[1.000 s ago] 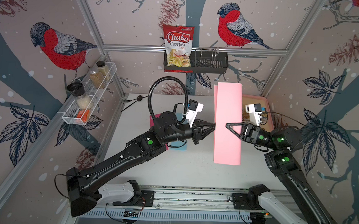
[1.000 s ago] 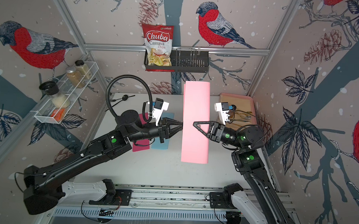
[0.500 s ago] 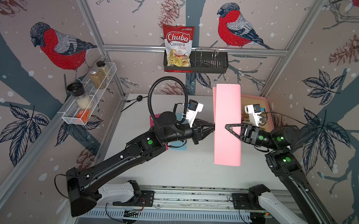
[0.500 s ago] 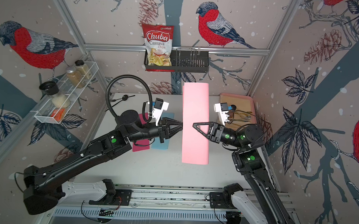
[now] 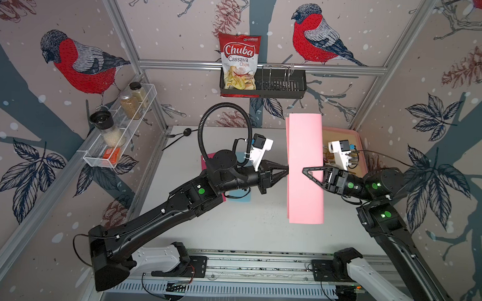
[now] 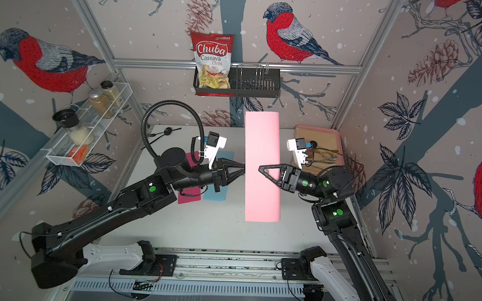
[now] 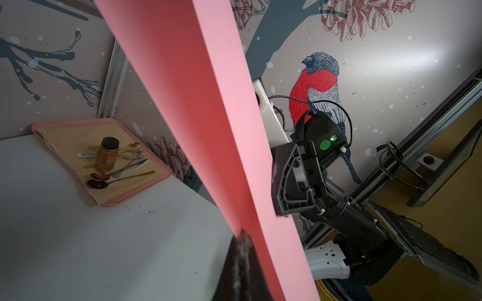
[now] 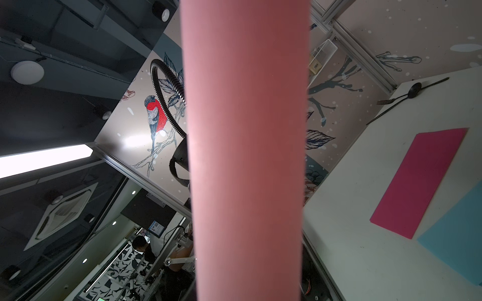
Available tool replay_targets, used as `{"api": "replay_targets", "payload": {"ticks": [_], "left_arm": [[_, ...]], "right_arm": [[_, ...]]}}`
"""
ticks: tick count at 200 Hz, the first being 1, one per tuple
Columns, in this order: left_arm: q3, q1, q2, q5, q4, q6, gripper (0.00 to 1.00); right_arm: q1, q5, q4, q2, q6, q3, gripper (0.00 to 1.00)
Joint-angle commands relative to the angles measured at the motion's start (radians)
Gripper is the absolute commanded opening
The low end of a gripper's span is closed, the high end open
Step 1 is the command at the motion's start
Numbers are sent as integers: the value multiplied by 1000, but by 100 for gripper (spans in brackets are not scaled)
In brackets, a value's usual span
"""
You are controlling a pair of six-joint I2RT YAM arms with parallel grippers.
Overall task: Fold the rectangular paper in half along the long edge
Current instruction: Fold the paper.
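The pink rectangular paper (image 5: pixel 307 148) (image 6: pixel 262 146) hangs in the air over the white table (image 5: pixel 245 226), bent over on itself with its long side running from the back wall towards the front. My left gripper (image 5: pixel 288 170) (image 6: pixel 244 168) is shut on the paper's two free long edges, and its tips pinch the sheet (image 7: pixel 208 117) in the left wrist view. My right gripper (image 5: pixel 304 169) (image 6: pixel 259 168) reaches in from the rounded side, one finger (image 7: pixel 284 182) lying across the paper's face and the other hidden behind it. The right wrist view is filled by the curved paper (image 8: pixel 245 130).
A pink tray (image 5: pixel 355 133) (image 7: pixel 104 121) with spoons and a small jar sits at the back right corner. A magenta sheet (image 6: pixel 187 193) (image 8: pixel 417 182) and a light blue sheet (image 6: pixel 215 194) lie on the table under my left arm. Black cutlery (image 5: pixel 187 132) lies at the back left.
The paper has shifted slightly, and a strip of its back layer now shows along its left side. Both arms have hardly moved.
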Motion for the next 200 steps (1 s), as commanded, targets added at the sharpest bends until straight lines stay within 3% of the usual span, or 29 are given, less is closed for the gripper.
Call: {"api": "replay_targets", "payload": {"ticks": [1, 166, 180, 200], "left_arm": [[9, -5, -2, 11, 21, 9, 0], [5, -6, -2, 7, 19, 12, 0], [7, -7, -4, 6, 20, 12, 5], [8, -6, -8, -1, 12, 15, 21]], "right_arm": [[1, -27, -15, -1, -38, 13, 29], [1, -7, 4, -9, -29, 11, 25], [0, -8, -3, -9, -32, 14, 24], [0, -8, -3, -13, -34, 19, 24]]}}
